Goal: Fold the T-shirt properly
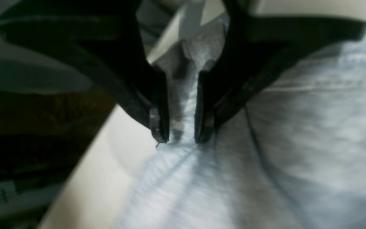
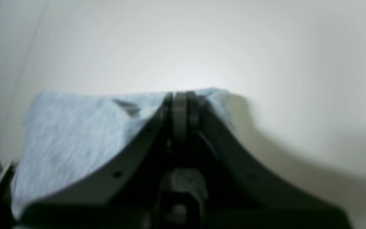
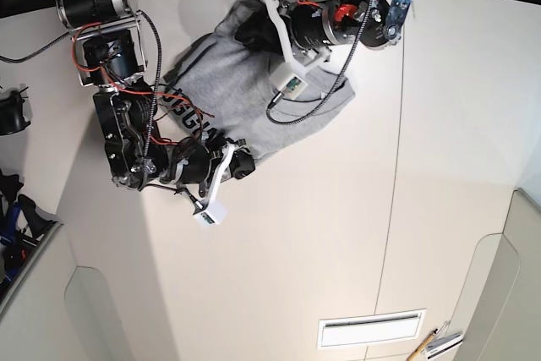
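Toward the far left of the table (image 3: 296, 234), with the base view's bottom taken as near, the T-shirt (image 3: 224, 95) lies rumpled, its dark lettering partly showing along the left side and slanting down toward the near right. At the near edge of the cloth, the right pincer (image 2: 181, 98) has its tips drawn together, apparently on a fold of the shirt. Farther off and rightward, the left pincer (image 1: 183, 136) has a gathered bunch of grey cloth between its fingers, which look to be pinching it. Its long axis seems to run aslant from far left to near right, though the creases make that uncertain; which way the neck points cannot be told. This looks like a late stage, finishing a fold. Next, both arms probably need to draw the fabric taut together and lay it flat, without losing either hold.
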Controlling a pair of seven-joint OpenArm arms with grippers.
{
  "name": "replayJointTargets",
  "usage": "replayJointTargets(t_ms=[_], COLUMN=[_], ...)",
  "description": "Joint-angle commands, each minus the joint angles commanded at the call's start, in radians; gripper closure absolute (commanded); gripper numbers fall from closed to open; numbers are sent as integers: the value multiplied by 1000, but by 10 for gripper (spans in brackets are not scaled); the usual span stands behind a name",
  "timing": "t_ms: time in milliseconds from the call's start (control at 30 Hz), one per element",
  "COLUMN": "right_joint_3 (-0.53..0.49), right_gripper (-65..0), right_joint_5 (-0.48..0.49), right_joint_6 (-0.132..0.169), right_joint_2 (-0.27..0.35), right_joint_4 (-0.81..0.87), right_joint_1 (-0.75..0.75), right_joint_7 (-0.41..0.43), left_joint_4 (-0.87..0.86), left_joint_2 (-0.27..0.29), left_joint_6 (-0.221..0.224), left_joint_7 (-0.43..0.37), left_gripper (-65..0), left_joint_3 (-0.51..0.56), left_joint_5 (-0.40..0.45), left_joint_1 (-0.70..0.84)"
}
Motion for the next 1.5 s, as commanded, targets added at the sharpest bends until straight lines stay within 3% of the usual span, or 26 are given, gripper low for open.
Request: replayJointTargets(t_ms=[167, 367, 667, 867, 967, 1067, 1167, 1333, 1500], right_joint_3=[0, 0, 1, 2, 32, 99, 161, 187, 187], right_gripper=[0, 0, 0, 0, 0, 0, 0, 0, 0], right_joint_5=[154, 270, 278, 268, 263, 264, 272, 319, 325], right_joint_6=[4, 19, 18, 18, 18, 18, 17, 18, 18], right_joint_2=[89, 132, 133, 133, 133, 134, 147, 259, 374], right_joint_4=[6, 77, 385, 493, 512, 560, 619, 717, 809], right_joint_1=[-8, -118, -399, -498, -492, -493, -500, -600, -759], right_joint_7=[-71, -112, -137, -137, -137, -171, -229, -241, -241], left_joint_4=[0, -11, -110, -133, -118, -61, 37, 208, 295], left_joint_2=[-46, -116, -116, -116, -131, -182, -253, -344, -368], left_joint_6=[0, 1, 2, 5, 8, 8, 8, 8, -12], left_joint_7=[-5, -12, -16, -27, -26, 24, 48, 63, 88], left_gripper=[-159, -159, -159, -159, -159, -159, -159, -159, -159], left_joint_3=[-130, -150, -150, -150, -150, -150, -158, -258, -454], left_joint_5=[36, 40, 60, 58, 14, -68, -150, -155, -234], left_joint_1=[-49, -135, -241, -272, -277, -273, -221, -11, 238])
